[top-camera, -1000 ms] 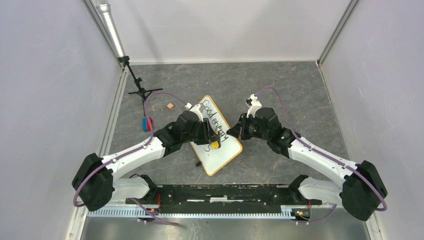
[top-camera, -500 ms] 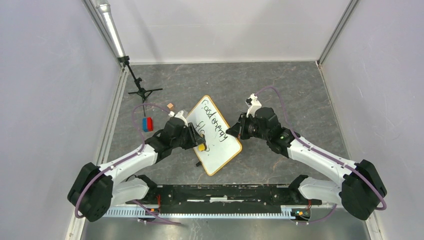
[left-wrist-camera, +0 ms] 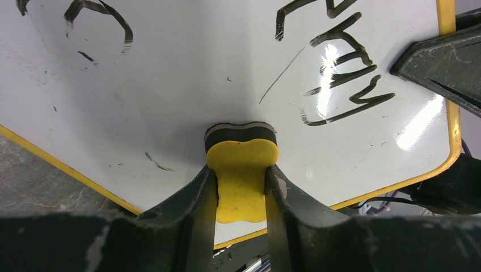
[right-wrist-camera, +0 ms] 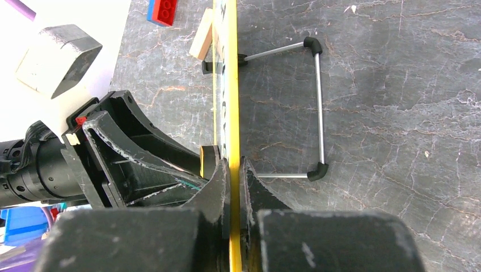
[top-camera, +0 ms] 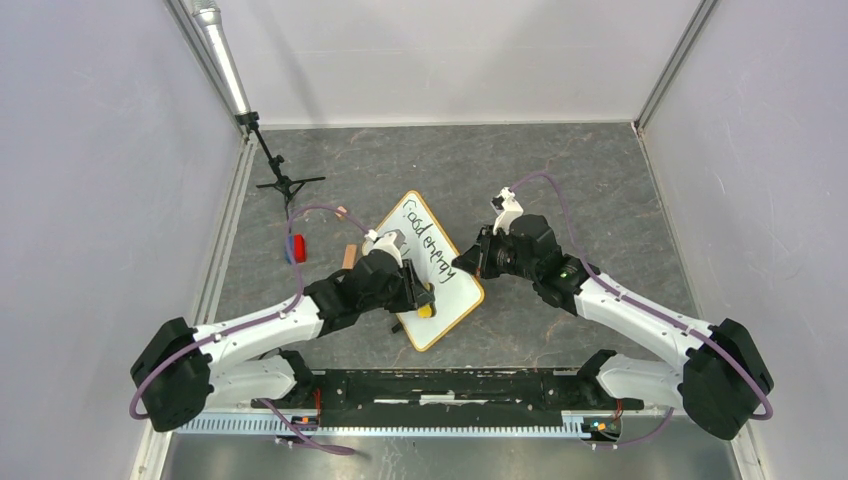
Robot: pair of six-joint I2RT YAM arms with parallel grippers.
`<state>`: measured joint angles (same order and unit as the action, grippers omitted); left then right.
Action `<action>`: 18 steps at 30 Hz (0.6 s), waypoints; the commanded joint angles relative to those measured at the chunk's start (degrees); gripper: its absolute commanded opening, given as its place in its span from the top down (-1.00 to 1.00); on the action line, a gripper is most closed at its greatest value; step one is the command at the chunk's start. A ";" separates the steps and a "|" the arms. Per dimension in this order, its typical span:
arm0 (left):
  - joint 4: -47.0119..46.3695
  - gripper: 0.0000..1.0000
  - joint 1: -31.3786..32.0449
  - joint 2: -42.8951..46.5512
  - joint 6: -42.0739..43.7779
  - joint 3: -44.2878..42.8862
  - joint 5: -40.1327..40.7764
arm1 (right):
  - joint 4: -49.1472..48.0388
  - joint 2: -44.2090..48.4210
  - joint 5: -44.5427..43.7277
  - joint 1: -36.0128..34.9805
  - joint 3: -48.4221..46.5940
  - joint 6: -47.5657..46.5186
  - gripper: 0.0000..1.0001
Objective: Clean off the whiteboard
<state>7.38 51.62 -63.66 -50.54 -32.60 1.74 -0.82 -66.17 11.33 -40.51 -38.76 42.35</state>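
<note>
Left arm stretched low and forward, left fingers (left-wrist-camera: 195, 209) clamped on yellow eraser (left-wrist-camera: 241, 170) pressed against whiteboard (top-camera: 450, 290) at counter (top-camera: 560, 190) centre; right arm angled inward, right fingers (right-wrist-camera: 218, 190) pinching the board's edge.

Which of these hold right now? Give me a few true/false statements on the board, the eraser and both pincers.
1. The left pincer grips a yellow block eraser with a black felt pad. True.
2. The right pincer is open and clear of the board. False: it is clamped on the edge of the white yellow-framed whiteboard.
3. The whiteboard is wiped clean. False: black handwriting shows on it.
4. The eraser's felt pad sits against the board surface. True.
</note>
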 commanded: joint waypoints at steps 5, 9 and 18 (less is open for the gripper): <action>2.80 0.65 -10.75 0.72 -2.90 8.43 0.53 | -3.31 -0.88 -0.47 -1.15 0.53 2.23 1.00; 4.61 0.62 -14.26 3.24 -1.57 9.98 1.51 | -3.99 -1.10 0.25 -1.15 0.77 2.21 1.00; 3.10 0.60 -2.51 2.82 -2.60 2.27 5.14 | -5.50 -1.90 1.10 -1.24 1.37 2.87 1.00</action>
<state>11.81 42.68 -59.61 -52.12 -25.04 4.23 -3.81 -67.11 11.51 -40.62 -38.39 43.48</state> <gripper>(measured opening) 0.392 0.034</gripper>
